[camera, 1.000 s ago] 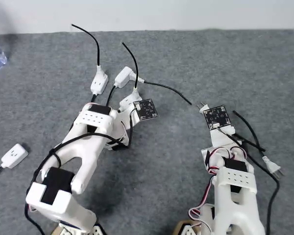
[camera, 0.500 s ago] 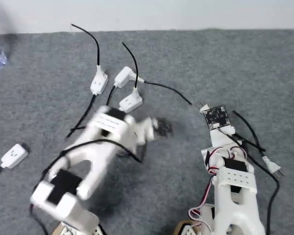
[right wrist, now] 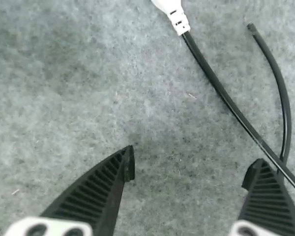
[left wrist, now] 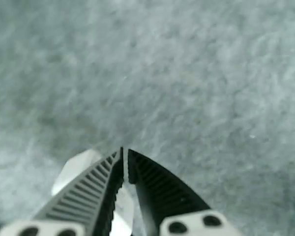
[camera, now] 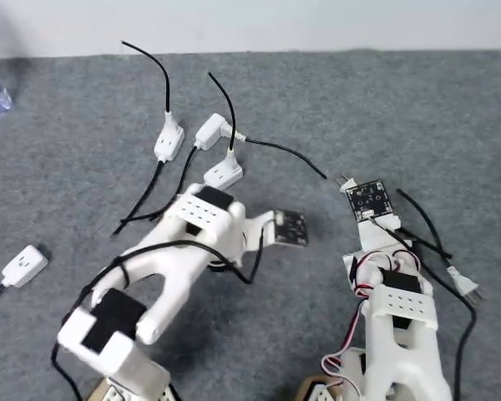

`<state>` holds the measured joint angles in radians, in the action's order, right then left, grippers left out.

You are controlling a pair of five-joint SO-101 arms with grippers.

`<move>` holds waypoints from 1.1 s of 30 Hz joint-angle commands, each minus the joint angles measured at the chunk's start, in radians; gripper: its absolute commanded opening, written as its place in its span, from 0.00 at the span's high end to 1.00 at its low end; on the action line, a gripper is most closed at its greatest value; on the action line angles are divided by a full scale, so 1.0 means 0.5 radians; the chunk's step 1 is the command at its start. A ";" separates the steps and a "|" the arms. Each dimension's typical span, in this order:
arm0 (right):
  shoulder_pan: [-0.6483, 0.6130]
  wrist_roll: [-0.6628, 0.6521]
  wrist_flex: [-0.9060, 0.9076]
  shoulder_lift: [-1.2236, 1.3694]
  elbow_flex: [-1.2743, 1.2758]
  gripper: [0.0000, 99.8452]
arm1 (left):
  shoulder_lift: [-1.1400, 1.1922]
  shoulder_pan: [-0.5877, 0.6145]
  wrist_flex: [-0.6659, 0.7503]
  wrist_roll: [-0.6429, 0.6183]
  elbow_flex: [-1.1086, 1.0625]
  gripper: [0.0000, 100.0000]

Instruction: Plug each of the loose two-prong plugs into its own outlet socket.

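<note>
Two black fingers of the left gripper [left wrist: 125, 150] sit pressed nearly together above the grey felt [left wrist: 211, 73]. A white piece behind them may be a plug or the arm's own shell; I cannot tell. A white socket [camera: 223, 174] lies at its nine o'clock. The right gripper [right wrist: 194, 157] gapes wide, holding nothing. The near plug [right wrist: 169, 12] lies just past it at eleven o'clock, the far plug [camera: 461, 280] at four.

Likely a lab: grey felt mat [camera: 384, 109], white wall [camera: 317, 25].
</note>
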<state>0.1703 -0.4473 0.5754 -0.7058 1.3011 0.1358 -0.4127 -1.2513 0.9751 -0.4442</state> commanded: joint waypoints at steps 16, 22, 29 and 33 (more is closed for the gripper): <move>-0.020 -0.025 -0.017 -0.026 -0.058 0.65 | -0.224 0.399 0.086 0.015 0.063 0.99; -0.023 -0.025 -0.017 -0.026 -0.058 0.65 | -0.224 0.402 0.034 -0.135 0.130 0.94; -0.023 -0.025 -0.014 -0.026 -0.058 0.65 | -0.206 0.470 0.049 -0.046 0.149 0.83; -0.023 -0.025 -0.014 -0.026 -0.058 0.65 | -0.203 0.476 0.101 -0.049 0.124 0.83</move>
<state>0.1703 -0.4473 0.5754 -0.7058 1.3011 0.0698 -0.1841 -1.2313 0.9352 -0.4074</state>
